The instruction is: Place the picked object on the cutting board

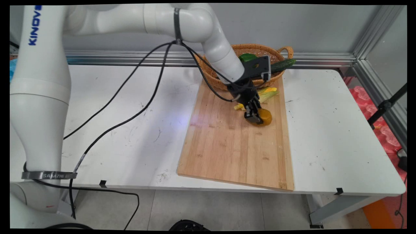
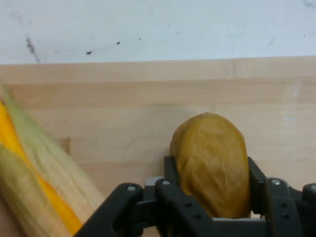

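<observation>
Brown potato (image 2: 211, 163) is lying right of centre on the board (image 1: 227, 146), the gripper (image 1: 255, 117) closing both fingers around it, below the corn (image 1: 265, 93) and basket (image 1: 227, 83).

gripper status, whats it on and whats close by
Gripper jaws shut on potato, low over cutting board. Corn cob beside it. Basket behind.
</observation>
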`<state>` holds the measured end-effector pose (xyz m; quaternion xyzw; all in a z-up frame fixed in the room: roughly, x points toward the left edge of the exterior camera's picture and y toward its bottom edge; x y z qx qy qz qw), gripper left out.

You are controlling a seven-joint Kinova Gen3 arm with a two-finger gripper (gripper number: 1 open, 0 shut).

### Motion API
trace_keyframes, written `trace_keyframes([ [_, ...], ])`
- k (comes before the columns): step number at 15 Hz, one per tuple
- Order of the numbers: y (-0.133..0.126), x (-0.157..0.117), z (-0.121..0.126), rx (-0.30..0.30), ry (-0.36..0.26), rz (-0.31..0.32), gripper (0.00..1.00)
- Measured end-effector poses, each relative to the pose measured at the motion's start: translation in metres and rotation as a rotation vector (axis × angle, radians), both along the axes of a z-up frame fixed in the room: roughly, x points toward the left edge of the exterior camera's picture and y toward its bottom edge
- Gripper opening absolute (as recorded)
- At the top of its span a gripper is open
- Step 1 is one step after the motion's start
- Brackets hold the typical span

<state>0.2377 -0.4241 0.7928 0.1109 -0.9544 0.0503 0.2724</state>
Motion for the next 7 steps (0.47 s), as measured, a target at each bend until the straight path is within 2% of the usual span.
trace_keyframes([
  [2, -0.004, -0.006, -0.007, 0.000, 0.002, -0.011, 0.00],
  [3, -0.005, -0.008, -0.010, -0.001, 0.003, -0.016, 1.00],
  [7, -0.010, -0.015, -0.013, -0.007, 0.012, -0.028, 1.00],
])
